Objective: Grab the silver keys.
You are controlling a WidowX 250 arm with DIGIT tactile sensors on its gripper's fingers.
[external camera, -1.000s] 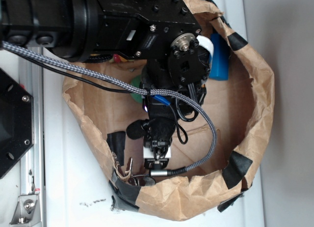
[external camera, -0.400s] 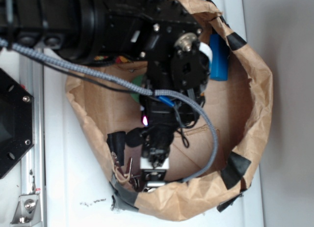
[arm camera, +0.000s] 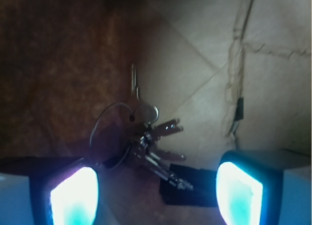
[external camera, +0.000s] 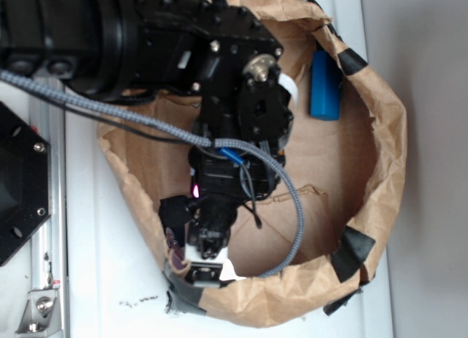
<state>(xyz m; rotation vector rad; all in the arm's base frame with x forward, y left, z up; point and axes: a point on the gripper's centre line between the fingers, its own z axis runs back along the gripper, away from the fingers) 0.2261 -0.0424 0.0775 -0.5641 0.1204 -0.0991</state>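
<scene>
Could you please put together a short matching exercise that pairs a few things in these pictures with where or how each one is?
Things:
1. silver keys
2. blue bar
3. pincer
4. brown paper wall

Places or states:
A. lying by the far rim, just right of the arm
B. open, with a glowing fingertip on each side of the wrist view
C. bunched on a ring on the bin floor, ahead of the fingertips
D. ringing the bin, patched with black tape

Pairs: 1-C, 2-A, 3-B, 4-D
</scene>
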